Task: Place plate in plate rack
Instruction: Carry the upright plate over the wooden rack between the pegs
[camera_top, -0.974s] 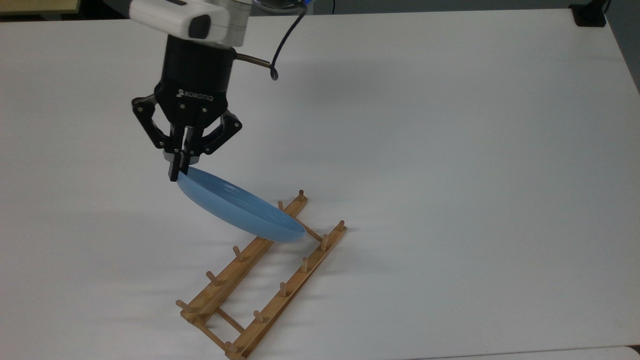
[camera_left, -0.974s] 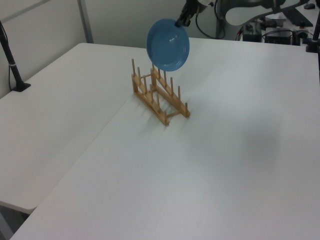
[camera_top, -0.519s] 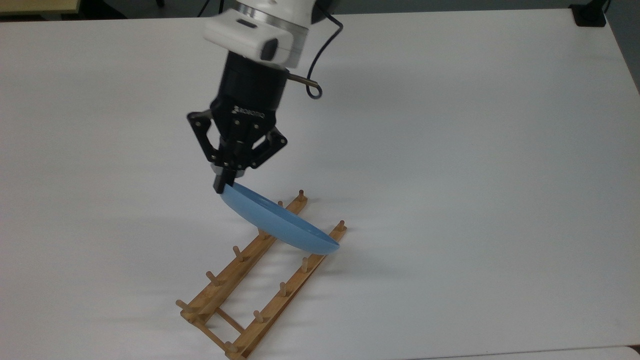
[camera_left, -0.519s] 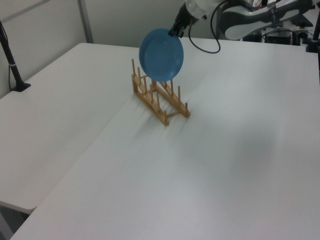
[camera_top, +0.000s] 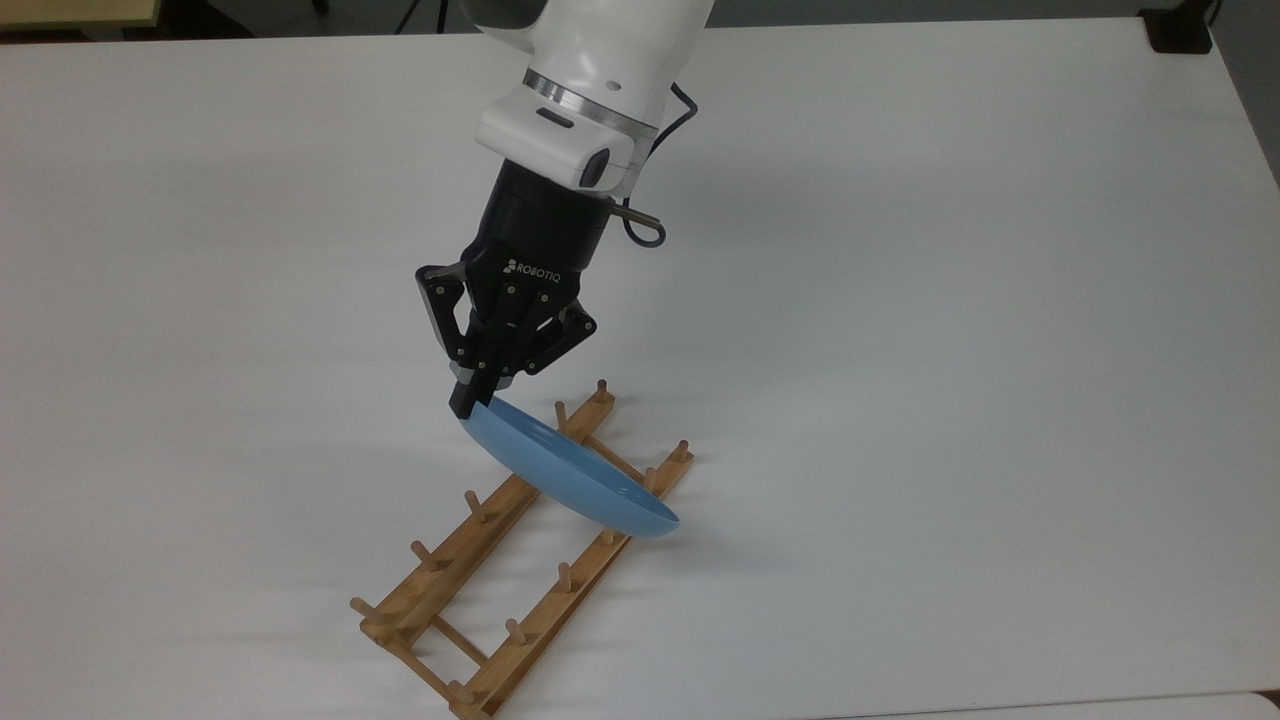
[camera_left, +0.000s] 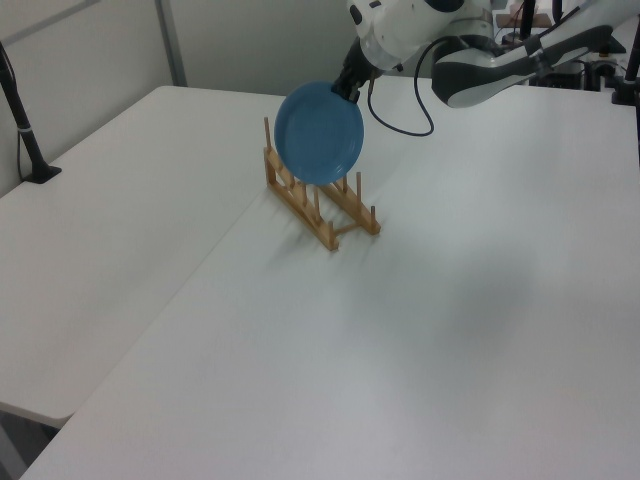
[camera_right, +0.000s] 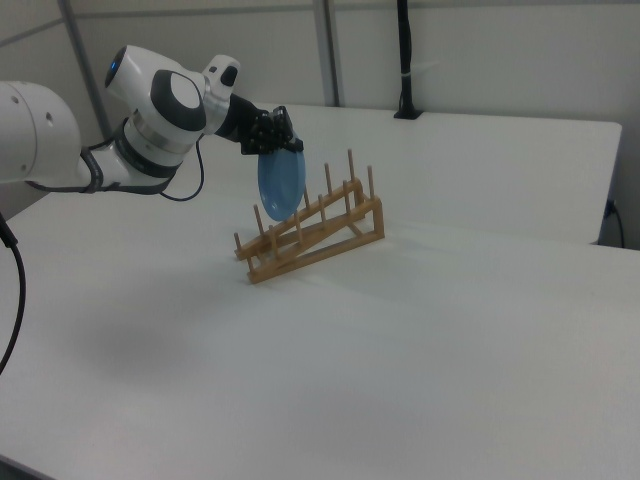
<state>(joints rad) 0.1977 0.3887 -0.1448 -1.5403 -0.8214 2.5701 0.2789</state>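
My black two-finger claw (camera_top: 466, 405) was pinched tight on the raised rim of the round, glossy light-blue plate (camera_top: 570, 470), gripping it at its topmost edge. The plate hung from that grip tilted on edge, its lower part dipping over the light-brown wooden plate rack (camera_top: 520, 560) with two long rails and short upright pegs. In the top view, the plate crossed both rails near the rack's far end, with two pegs of each rail showing beyond it and the other pegs standing free on the near side. I could not tell whether its lower edge was touching the rails or just above them.

In the left view, the plate (camera_left: 319, 133) faced the camera as a full disc, covering the far pegs of the rack (camera_left: 318, 203), and my claw (camera_left: 349, 88) met it at the upper right of its rim. In the right view, the plate (camera_right: 280, 184) appeared almost edge-on beneath the claw (camera_right: 273, 136), over the middle of the rack (camera_right: 312, 236).

The rack stood on a plain white table (camera_top: 950, 300), with my white arm (camera_top: 590, 70) reaching down from the top view's upper edge.
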